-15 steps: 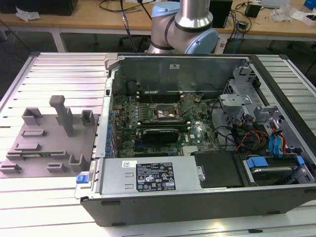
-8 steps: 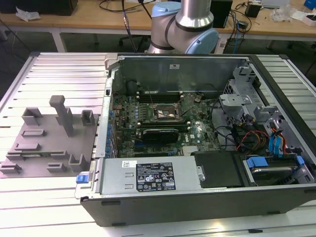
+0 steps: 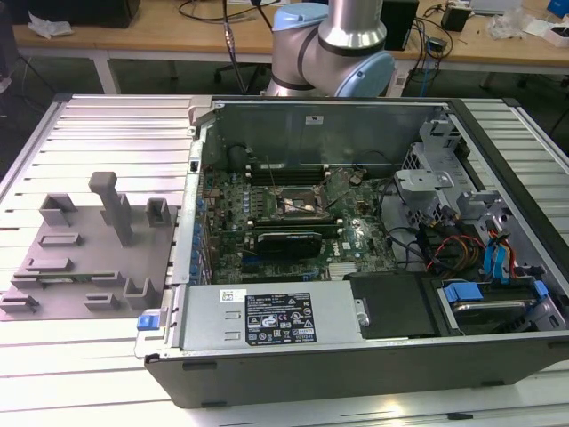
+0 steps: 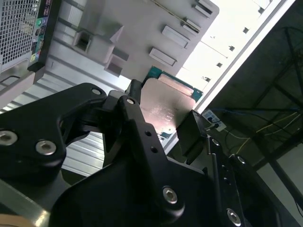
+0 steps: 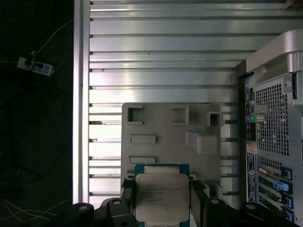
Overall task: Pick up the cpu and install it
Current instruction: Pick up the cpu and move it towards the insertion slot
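Observation:
The cpu (image 5: 161,195), a flat square chip with a pale silver top and green rim, sits between my black fingers (image 5: 126,202) in both wrist views. My gripper (image 5: 161,204) is shut on it, one finger against each side edge. In the second wrist view the cpu (image 4: 166,108) is held up in the air by the gripper (image 4: 163,122), well above the grey plate (image 4: 142,33). The motherboard's open socket (image 3: 299,203) lies inside the computer case (image 3: 373,356) in the exterior view.
A grey plastic plate (image 3: 89,267) with upright blocks lies on the slatted metal table (image 3: 116,116), at the exterior view's left of the case. The case's rear panel (image 5: 272,132) is close beside the plate (image 5: 170,137). Beyond the table edge are dark floor and cables (image 5: 35,66).

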### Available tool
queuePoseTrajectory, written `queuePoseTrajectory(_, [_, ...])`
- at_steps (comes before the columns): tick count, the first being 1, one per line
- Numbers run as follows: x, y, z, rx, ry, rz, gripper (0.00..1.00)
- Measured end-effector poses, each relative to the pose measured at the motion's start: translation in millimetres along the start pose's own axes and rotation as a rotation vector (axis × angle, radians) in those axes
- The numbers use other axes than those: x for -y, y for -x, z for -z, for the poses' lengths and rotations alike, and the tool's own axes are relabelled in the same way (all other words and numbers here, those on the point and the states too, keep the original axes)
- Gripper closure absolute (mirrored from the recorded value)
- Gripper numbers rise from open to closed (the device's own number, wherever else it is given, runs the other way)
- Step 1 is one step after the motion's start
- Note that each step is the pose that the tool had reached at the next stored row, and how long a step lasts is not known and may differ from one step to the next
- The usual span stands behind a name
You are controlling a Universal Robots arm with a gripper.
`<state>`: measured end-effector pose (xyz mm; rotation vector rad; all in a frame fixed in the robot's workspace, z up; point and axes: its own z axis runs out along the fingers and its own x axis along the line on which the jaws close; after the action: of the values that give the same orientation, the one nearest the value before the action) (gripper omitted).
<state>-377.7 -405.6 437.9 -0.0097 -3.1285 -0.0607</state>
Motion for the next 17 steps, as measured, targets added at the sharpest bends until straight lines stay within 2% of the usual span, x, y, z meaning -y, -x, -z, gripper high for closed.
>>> queuePoseTrajectory(4, [-0.1,7.6,0.1,0.0,-0.0001,0.0,0.45])
queuePoseTrajectory(10, [-0.1,23.4,0.3,-0.0001,-0.0001,0.0,0.45])
queuePoseTrajectory(17, [-0.1,45.4,0.6,-0.0001,-0.0001,0.0,0.45])
